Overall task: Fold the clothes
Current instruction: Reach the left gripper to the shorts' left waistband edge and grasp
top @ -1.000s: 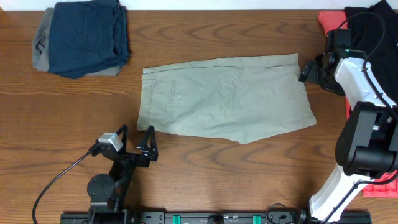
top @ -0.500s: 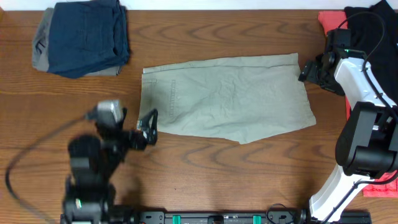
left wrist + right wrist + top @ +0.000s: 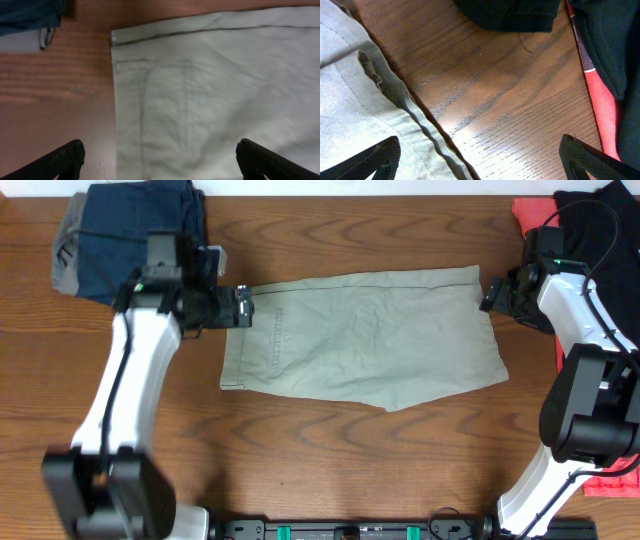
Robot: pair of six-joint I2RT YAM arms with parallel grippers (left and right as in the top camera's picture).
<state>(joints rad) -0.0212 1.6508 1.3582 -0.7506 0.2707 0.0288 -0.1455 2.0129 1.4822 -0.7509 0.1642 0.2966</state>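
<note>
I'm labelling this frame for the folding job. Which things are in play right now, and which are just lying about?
In play: khaki shorts, spread flat; left gripper and right gripper, open at its ends.
Lying about: navy garment, grey garment beneath, black garment, red garment.

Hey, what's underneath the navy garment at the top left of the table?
A grey garment pokes out from under the navy garment along its left edge. How far it extends, or whether anything else lies beneath, is hidden by the navy cloth.
</note>
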